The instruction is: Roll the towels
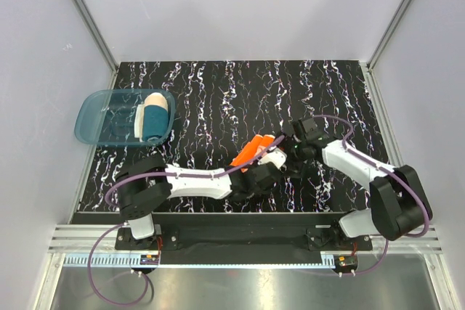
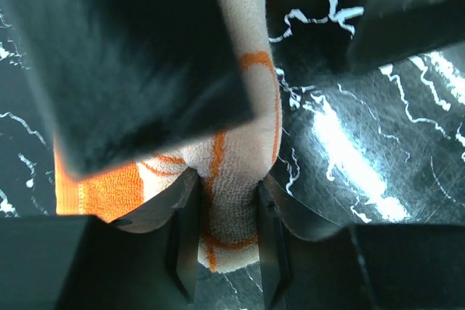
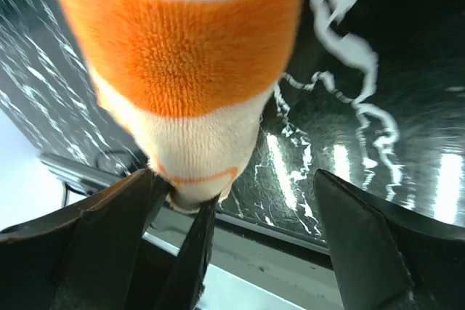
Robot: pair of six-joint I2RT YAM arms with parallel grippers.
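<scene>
At the wrists — not overhead — left end effector [image 2: 227, 252] clamps the orange towel [image 2: 232, 172], the right end effector [image 3: 247, 190] spread wide.

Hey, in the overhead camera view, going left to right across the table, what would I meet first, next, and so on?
First the blue tray → the rolled teal towel lying in the tray's right part → the orange towel near the middle → the right arm.
</scene>
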